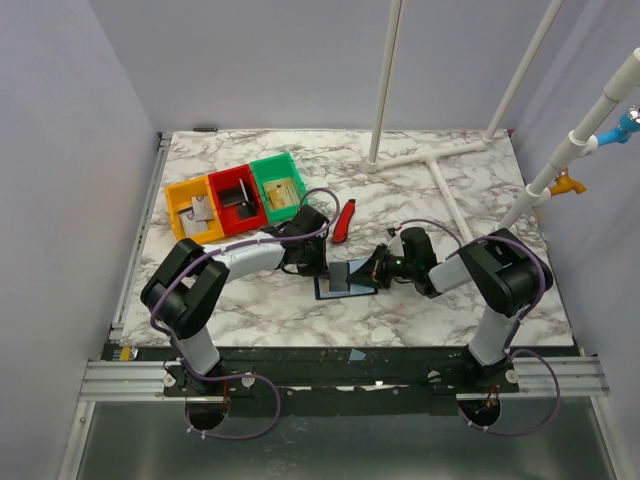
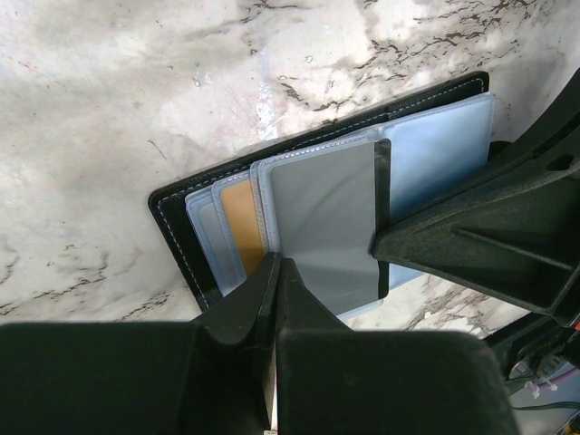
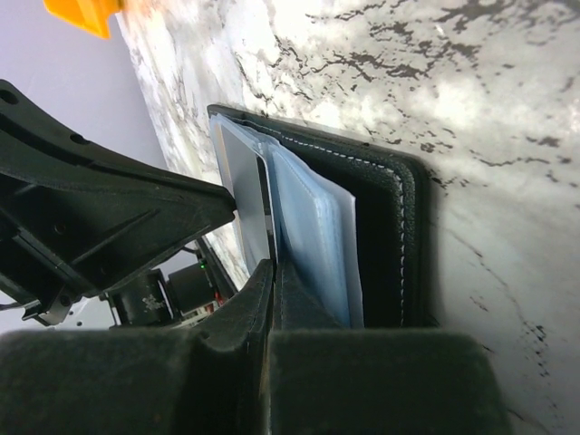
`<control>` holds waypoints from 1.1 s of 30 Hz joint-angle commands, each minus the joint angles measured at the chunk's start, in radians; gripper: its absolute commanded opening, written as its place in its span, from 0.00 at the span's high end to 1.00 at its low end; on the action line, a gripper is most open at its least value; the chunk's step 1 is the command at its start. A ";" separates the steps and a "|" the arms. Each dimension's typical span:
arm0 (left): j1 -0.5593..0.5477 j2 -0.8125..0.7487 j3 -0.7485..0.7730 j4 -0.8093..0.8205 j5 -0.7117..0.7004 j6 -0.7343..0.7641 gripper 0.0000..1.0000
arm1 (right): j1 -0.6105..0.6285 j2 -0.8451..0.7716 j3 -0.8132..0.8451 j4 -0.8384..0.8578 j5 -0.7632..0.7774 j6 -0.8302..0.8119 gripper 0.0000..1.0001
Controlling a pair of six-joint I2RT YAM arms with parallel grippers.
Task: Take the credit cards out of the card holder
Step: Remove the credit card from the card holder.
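**Two robot arms meet at an open card holder [image 1: 346,279] on a marble table [image 1: 260,300]**

From above, the white tabletop with grey veining sits in a booth of plain lavender-grey walls [image 1: 60,150]. White plastic pipes [image 1: 386,80] rise at its far side, and a metal rail [image 1: 120,378] runs along the near edge. Toward the far left, an orange bin [image 1: 185,186], a red bin [image 1: 230,175] and a green bin [image 1: 272,161] stand touching in a row. A red-and-black tool [image 1: 343,221] lies just to their right.

The black card holder lies open near the table's middle, between the arms. The left gripper [image 2: 276,272] has its fingers pressed together, tips at the pockets' edge — beside a tan-gold credit card [image 2: 243,222] in its sleeve. The right gripper [image 3: 272,276] pinches the edge of a grey credit card [image 2: 322,227] — this card lies over the bluish pockets.
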 commanded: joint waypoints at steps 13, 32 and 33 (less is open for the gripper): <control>0.011 0.029 -0.007 -0.065 -0.029 0.015 1.00 | -0.017 -0.044 -0.005 -0.104 0.050 -0.104 0.99; 0.011 0.028 0.016 -0.083 -0.031 0.023 1.00 | -0.069 -0.161 -0.020 -0.240 0.090 -0.196 0.99; 0.011 0.028 0.017 -0.084 -0.031 0.023 1.00 | -0.073 -0.169 -0.021 -0.249 0.093 -0.202 0.99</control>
